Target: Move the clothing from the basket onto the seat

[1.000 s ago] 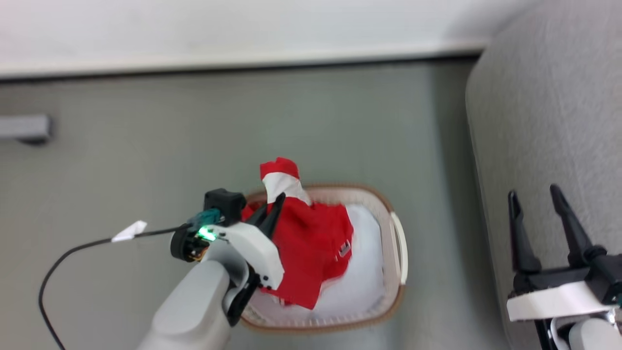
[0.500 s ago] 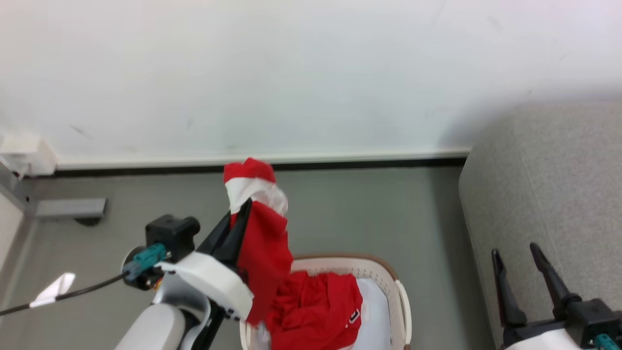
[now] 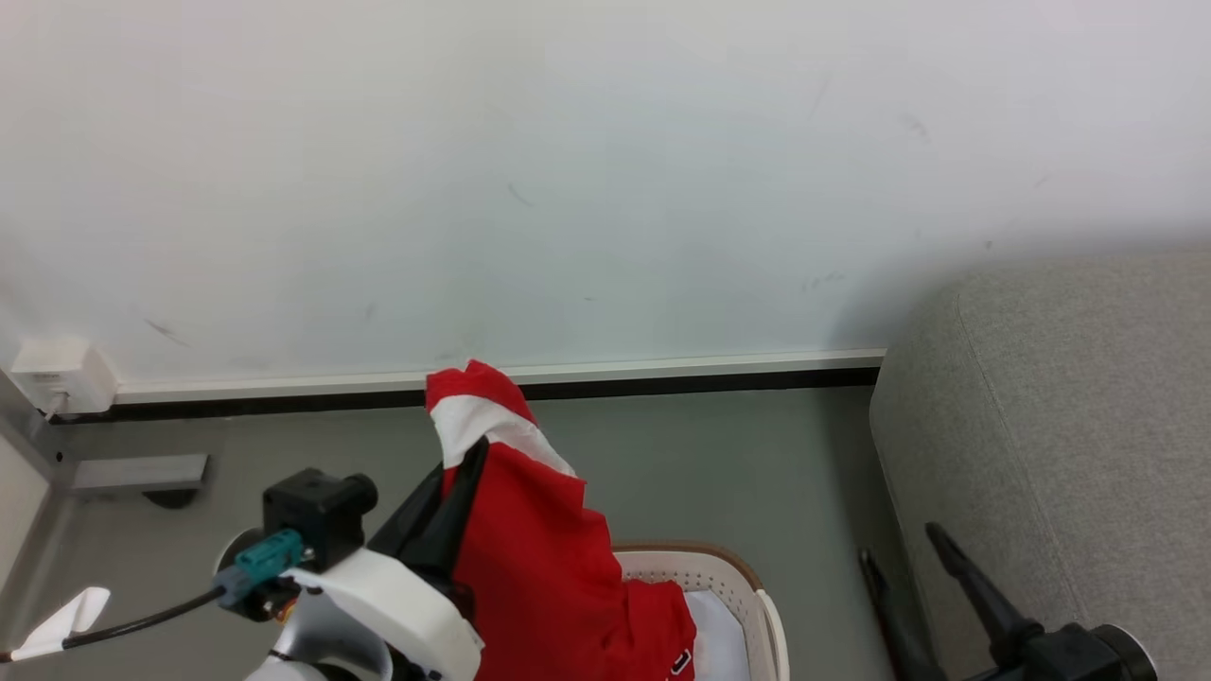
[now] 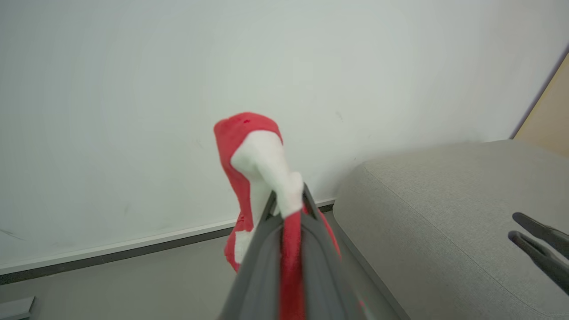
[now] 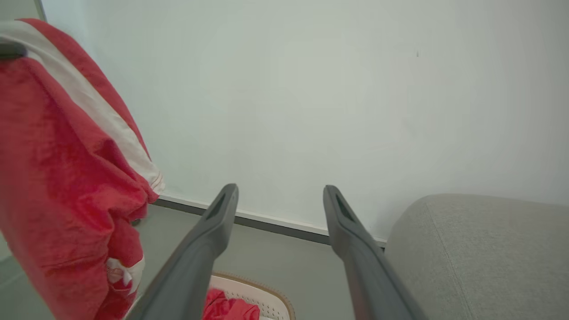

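Note:
My left gripper [image 3: 470, 461] is shut on the clothing [image 3: 539, 567], a red garment with a white band, and holds it up above the basket [image 3: 733, 570]. The left wrist view shows the fabric pinched between my left gripper's [image 4: 289, 201] fingers, the clothing's [image 4: 249, 133] end flopping over them. More red fabric [image 5: 231, 307] lies in the basket [image 5: 266, 297]; I cannot tell whether it is a separate garment. The grey seat [image 3: 1069, 426] stands at the right. My right gripper [image 5: 281, 191] is open and empty, beside the seat [image 5: 480, 249].
A white wall with a dark baseboard [image 3: 710, 378] runs behind the basket. A grey box [image 3: 142, 470] and a white socket [image 3: 61, 374] sit at the far left. A white sheet [image 3: 711, 643] lies in the basket. Grey floor lies between basket and seat.
The head camera has tilted upward. My left gripper has lifted the clothing higher out of the basket, so more red fabric hangs free. The right gripper stays open.

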You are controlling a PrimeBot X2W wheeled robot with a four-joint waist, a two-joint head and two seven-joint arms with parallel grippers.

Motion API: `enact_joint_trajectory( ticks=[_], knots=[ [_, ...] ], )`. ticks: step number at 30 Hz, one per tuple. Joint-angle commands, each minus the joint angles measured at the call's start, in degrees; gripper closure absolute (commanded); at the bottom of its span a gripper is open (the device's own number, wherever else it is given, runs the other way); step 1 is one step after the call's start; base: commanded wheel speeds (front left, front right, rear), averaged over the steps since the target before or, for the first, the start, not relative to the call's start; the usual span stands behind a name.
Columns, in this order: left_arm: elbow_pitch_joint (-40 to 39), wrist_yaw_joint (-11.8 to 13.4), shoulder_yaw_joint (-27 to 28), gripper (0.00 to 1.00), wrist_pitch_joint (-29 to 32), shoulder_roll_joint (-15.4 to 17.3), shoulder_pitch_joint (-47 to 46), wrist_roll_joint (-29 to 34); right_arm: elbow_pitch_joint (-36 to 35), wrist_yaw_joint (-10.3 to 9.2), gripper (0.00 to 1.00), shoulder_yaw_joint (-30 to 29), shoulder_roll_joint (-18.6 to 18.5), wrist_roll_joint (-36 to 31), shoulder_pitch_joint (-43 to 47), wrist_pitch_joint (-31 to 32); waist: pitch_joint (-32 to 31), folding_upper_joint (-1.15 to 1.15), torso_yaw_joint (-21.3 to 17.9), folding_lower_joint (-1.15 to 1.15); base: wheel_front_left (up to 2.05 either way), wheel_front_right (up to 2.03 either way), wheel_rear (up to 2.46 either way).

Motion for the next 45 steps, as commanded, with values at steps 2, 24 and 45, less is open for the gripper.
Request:
enact_joint_trajectory(
  ticks=[2, 24, 45],
  knots=[
    [-0.9, -0.2, -0.5, 1.00, 0.6, 0.6, 0.9, -0.9, -0.8, -0.12, 0.00, 3.1, -1.9, 1.9, -1.2, 0.0, 0.2, 0.00, -0.1, 0.01, 0.00, 0.00, 0.00],
    [-0.5, -5.9, -11.4, 1.00, 3.3, -4.2, -3.9, 0.6, -0.5, -0.12, 0.00, 33.4, -11.5, 13.3, -20.6, 0.0, 1.5, 0.00, -0.7, 0.01, 0.00, 0.00, 0.00],
    [-0.3, -10.8, -17.6, 1.00, 6.2, -6.0, -6.2, -3.8, 3.5, -0.12, 1.00, 45.1, -13.0, 23.8, -27.7, 0.0, 1.1, 0.00, -2.0, 0.01, 0.00, 0.00, 0.00]
  ],
)
